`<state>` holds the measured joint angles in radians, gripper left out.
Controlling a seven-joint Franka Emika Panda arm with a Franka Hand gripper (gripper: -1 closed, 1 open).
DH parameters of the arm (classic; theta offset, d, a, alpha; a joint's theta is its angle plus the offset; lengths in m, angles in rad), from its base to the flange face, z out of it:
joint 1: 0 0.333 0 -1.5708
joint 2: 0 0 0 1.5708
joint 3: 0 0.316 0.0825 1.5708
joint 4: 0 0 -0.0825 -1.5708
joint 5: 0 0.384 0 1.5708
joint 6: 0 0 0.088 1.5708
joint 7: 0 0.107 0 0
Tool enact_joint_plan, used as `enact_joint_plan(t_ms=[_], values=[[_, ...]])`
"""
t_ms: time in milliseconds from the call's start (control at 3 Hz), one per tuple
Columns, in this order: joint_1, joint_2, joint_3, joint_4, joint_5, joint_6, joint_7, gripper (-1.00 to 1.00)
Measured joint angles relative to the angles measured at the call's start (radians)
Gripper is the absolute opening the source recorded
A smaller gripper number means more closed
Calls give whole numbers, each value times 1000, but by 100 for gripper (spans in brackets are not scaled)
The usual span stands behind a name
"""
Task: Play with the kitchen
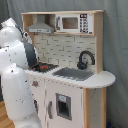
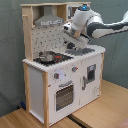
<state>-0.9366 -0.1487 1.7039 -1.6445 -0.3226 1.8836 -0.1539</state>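
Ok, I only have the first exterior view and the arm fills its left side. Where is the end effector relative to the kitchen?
Observer: In the second exterior view the end effector hangs out in front of the kitchen, away from the backsplash.
Operator: Is anything on the stovetop?
Observer: Yes, a small metal pot sits on the stovetop, to the second exterior view's left of the end effector.
Operator: And what is on the front below it?
Observer: An oven door, closed, with knobs above it.
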Motion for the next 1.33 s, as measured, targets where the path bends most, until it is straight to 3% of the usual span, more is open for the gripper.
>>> enact_joint_plan(t_ms=[667, 1333], values=[[-144, -31, 129, 8, 86, 0, -42, 100], [-280, -106, 223, 54, 180, 0, -108, 100]])
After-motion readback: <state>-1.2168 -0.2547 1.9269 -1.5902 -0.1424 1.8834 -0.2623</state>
